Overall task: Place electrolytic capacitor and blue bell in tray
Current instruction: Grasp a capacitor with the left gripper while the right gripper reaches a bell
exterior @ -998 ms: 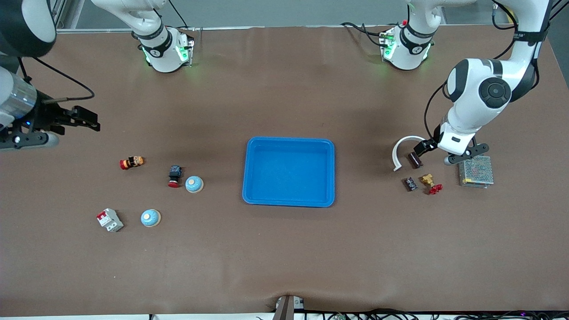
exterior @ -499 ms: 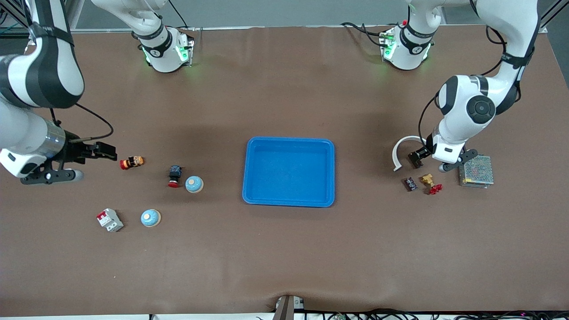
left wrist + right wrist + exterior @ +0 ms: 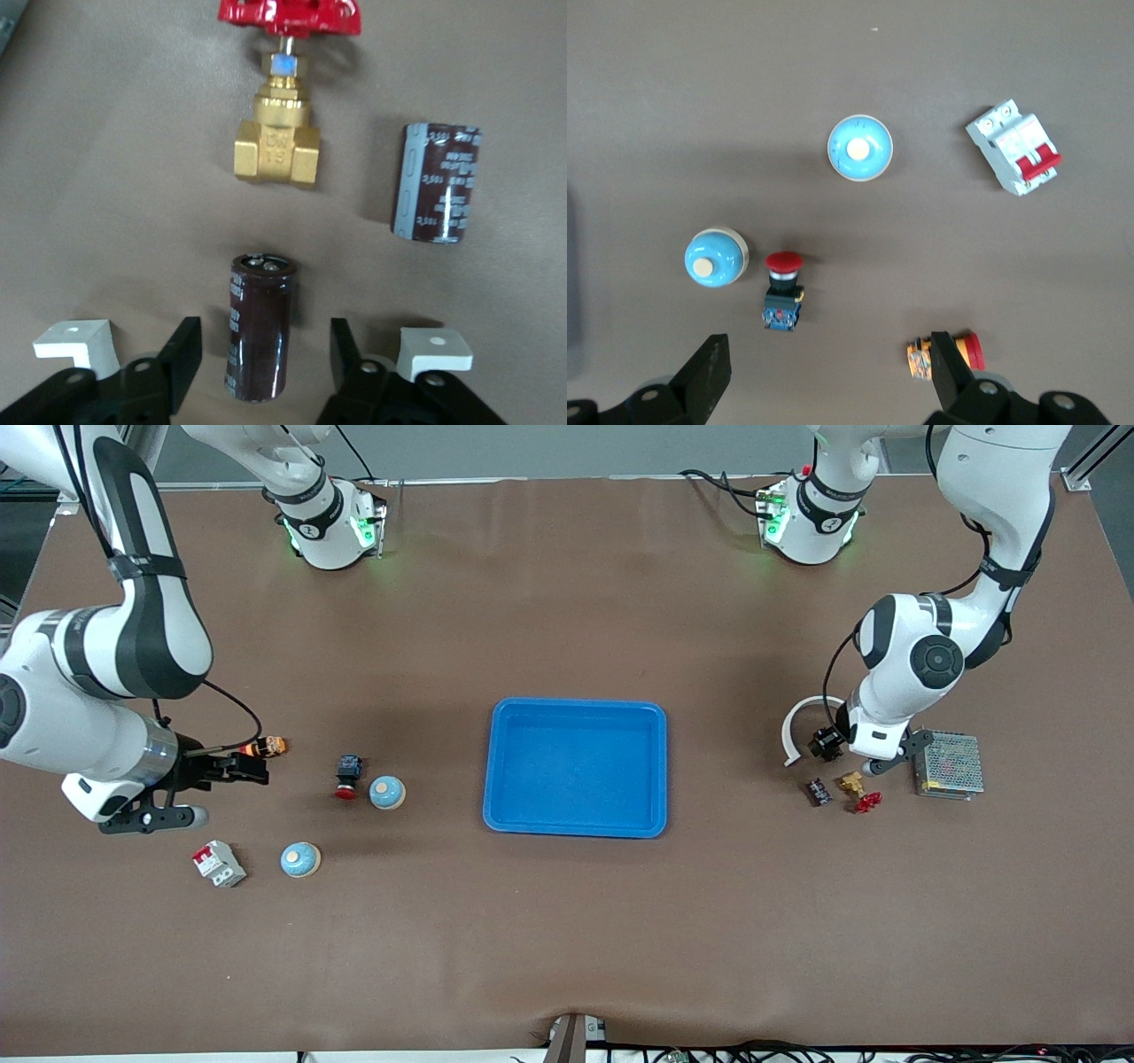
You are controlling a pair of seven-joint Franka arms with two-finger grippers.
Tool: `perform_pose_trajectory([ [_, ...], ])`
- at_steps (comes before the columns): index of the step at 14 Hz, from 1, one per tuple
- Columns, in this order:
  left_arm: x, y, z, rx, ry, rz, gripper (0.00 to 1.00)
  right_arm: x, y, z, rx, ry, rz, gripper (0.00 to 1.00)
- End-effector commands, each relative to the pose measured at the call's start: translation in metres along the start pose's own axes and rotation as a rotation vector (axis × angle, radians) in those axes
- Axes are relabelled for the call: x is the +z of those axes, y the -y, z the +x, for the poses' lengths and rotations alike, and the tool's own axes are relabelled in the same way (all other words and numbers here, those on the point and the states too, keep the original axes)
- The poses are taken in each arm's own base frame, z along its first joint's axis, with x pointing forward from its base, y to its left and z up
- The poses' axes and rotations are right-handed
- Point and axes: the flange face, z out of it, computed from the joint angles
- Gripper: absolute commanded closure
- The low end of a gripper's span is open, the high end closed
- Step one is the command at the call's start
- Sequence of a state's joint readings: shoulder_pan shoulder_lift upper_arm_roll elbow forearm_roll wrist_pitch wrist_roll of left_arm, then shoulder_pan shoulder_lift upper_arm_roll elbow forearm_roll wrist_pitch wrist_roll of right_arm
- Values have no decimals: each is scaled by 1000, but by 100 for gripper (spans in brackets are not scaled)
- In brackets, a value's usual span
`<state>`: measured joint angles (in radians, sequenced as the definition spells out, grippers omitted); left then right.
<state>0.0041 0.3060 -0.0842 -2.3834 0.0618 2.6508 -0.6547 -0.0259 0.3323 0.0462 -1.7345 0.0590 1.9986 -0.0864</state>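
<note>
The bright-blue tray (image 3: 576, 771) lies empty at mid-table. A dark brown electrolytic capacitor (image 3: 259, 326) lies on the table between the open fingers of my left gripper (image 3: 266, 336), which do not touch it. In the front view that gripper (image 3: 828, 742) hides the capacitor. A second capacitor with a grey stripe (image 3: 437, 181) lies close by (image 3: 818, 792). Two blue bells (image 3: 387, 792) (image 3: 300, 859) stand toward the right arm's end; both show in the right wrist view (image 3: 715, 258) (image 3: 860, 149). My right gripper (image 3: 246, 771) is open and empty above the table (image 3: 828, 372).
A brass valve with a red handle (image 3: 859, 790), a white arc (image 3: 797, 722) and a mesh-topped box (image 3: 950, 762) surround the left gripper. A red push button (image 3: 347, 776), an orange-red switch (image 3: 266, 746) and a white breaker (image 3: 219, 863) lie near the bells.
The right gripper has come in from the table's end past the orange-red switch, toward the bells. The left gripper has shifted over the dark capacitor and now straddles it.
</note>
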Motion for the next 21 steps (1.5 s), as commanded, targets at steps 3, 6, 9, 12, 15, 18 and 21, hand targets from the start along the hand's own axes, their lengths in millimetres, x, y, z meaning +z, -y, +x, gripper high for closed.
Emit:
perform_pose_trajectory([
  [3,9,-1,3,-14,-11,-4,84,24,-3,19,11,-46,11,0],
  [6,-2,-1,6,-14,-26,-12,100,45,0,30,7,-70,9,0],
  [9,-32,-10,7,7,-53,-20,100,62,1,42,3,-70,11,0],
  [12,-68,-38,9,51,-77,-35,100,84,2,52,1,-50,14,0],
  [15,-108,-79,10,99,-51,-19,100,101,6,59,-14,-43,8,0],
  [18,-142,-122,4,154,-54,-39,100,116,5,65,-98,-78,2,0],
  [21,-151,-158,-7,137,-55,-66,100,121,4,67,-148,-91,-8,0],
])
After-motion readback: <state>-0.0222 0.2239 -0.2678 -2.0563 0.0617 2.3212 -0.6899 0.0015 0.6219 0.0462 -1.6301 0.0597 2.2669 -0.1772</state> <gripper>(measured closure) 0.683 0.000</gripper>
